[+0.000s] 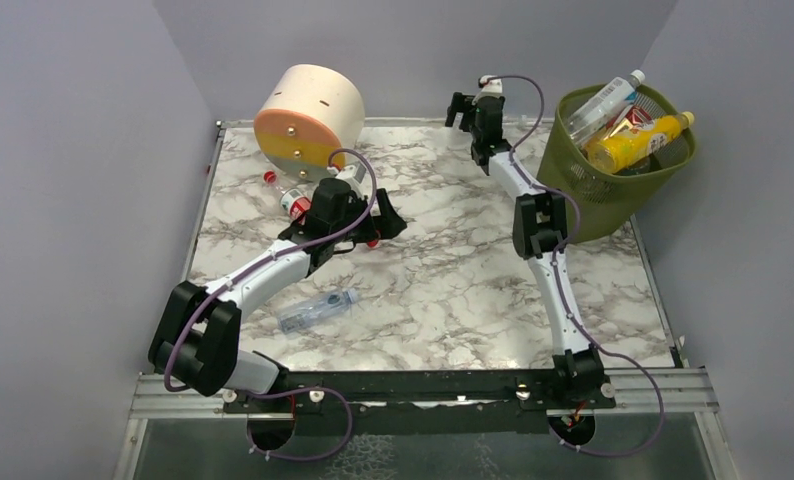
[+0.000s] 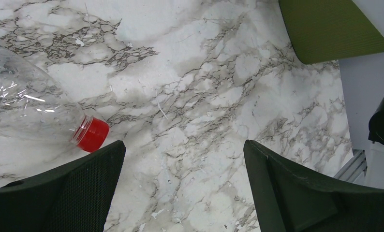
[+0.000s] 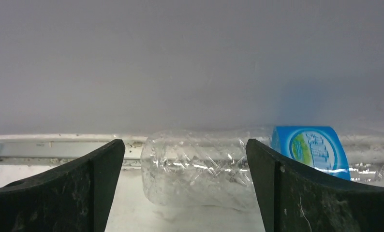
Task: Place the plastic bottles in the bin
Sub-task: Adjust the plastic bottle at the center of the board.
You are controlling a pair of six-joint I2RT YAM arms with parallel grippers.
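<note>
Now, L claw sits low over the table, mid-left, jaws wide, nothing btwn them. In its wrist view a clear red-cap bottle lies on its side just beside the L finger, cap twd the gap, not gripped.

R claw is at the far table edge, facing the back wall, jaws also wide & empty. Straight ahead of it a clear blue-label bottle lies along the foot of the wall, beyond the fingertips; its label end is partly hidden behind the R finger.

The bin stands far right, beside the R arm. Inside, sticking above the rim: a yellow bottle & a clear white-cap bottle, w/ sth red-labelled btwn them.

On the table: a blue-cap bottle lies flat near the L forearm, and a red-label bottle lies just beside the round box.
</note>
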